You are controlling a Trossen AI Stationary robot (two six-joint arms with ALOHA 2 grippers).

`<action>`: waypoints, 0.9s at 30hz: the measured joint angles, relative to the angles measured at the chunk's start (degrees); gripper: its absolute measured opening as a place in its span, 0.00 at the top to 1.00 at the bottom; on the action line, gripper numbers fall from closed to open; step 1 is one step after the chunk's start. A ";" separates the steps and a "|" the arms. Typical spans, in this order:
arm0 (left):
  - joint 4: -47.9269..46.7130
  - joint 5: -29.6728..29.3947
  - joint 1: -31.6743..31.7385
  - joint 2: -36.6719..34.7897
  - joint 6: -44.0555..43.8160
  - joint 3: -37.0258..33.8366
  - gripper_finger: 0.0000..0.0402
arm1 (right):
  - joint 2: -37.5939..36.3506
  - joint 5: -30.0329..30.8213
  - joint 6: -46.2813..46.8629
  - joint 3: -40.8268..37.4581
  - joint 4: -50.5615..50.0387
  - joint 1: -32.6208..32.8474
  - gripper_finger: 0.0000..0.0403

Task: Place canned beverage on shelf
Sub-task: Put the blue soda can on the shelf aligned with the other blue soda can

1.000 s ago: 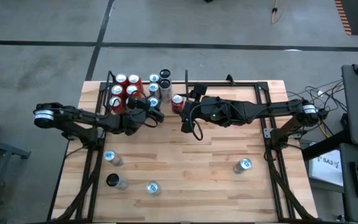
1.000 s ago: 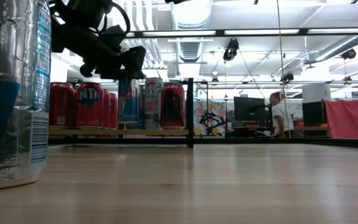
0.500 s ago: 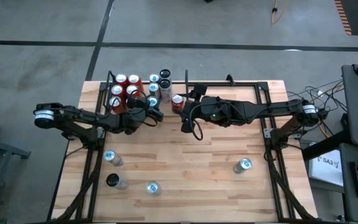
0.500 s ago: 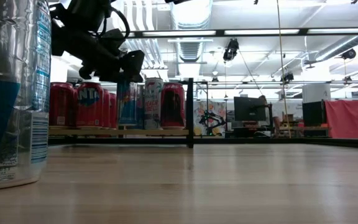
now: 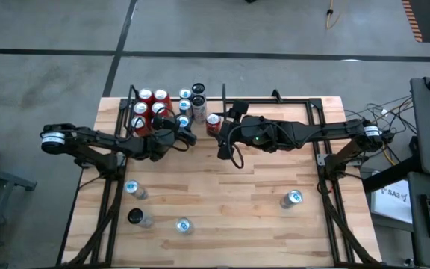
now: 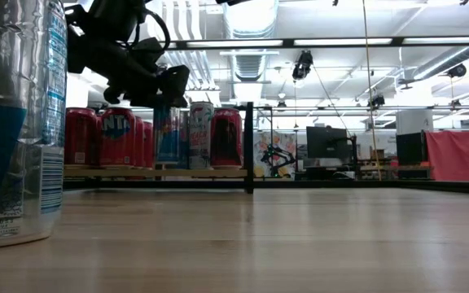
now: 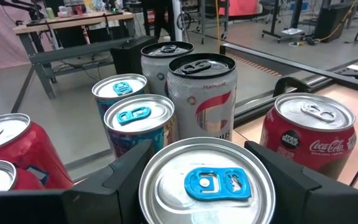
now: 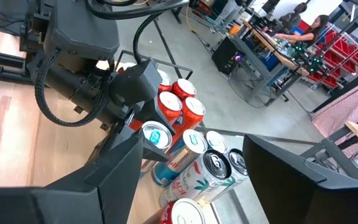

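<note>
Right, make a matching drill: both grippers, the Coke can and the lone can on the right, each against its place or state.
1 left gripper
2 right gripper
3 Coke can
4 lone can

A on bare table, right side
B on shelf, right end
C shut on blue-tab can
D open

Pairs: 1-C, 2-D, 3-B, 4-A

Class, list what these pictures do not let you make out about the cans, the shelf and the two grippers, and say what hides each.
- High view: lower part of the can in the left gripper, hidden under the arm.
- Low view: shelf back rows, blocked by the front cans.
- Low view: nearest can, cut off by the picture's edge.
- Right wrist view: Coca-Cola can, cut by the edge below the right gripper.
</note>
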 joint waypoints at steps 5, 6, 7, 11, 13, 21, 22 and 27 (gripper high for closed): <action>0.79 0.00 0.09 1.01 0.02 0.00 0.46 | 0.00 0.00 0.00 0.00 0.00 0.01 0.34; 1.57 0.00 0.09 1.52 0.08 -0.02 0.46 | 0.00 0.02 0.00 0.00 0.00 0.00 0.34; 2.40 0.00 0.09 2.20 0.25 0.00 0.46 | 0.00 0.02 -0.02 0.00 0.00 0.00 0.34; 6.59 -0.24 0.09 4.87 1.96 0.00 0.46 | 0.00 0.02 -0.02 0.00 -0.02 0.00 0.34; 7.39 -0.30 0.07 5.52 2.05 0.02 0.46 | 0.02 0.02 -0.02 0.00 -0.09 0.00 0.34; 7.36 -1.03 0.09 5.77 1.63 0.04 0.46 | 0.02 0.02 -0.02 -0.02 -0.24 0.00 0.34; 7.34 -1.03 0.09 5.68 1.52 0.04 0.46 | 0.02 0.02 -0.02 -0.02 -0.25 0.00 0.34; 7.19 -1.14 0.09 5.64 1.39 0.04 0.37 | 0.02 0.02 -0.01 -0.02 -0.26 0.02 0.34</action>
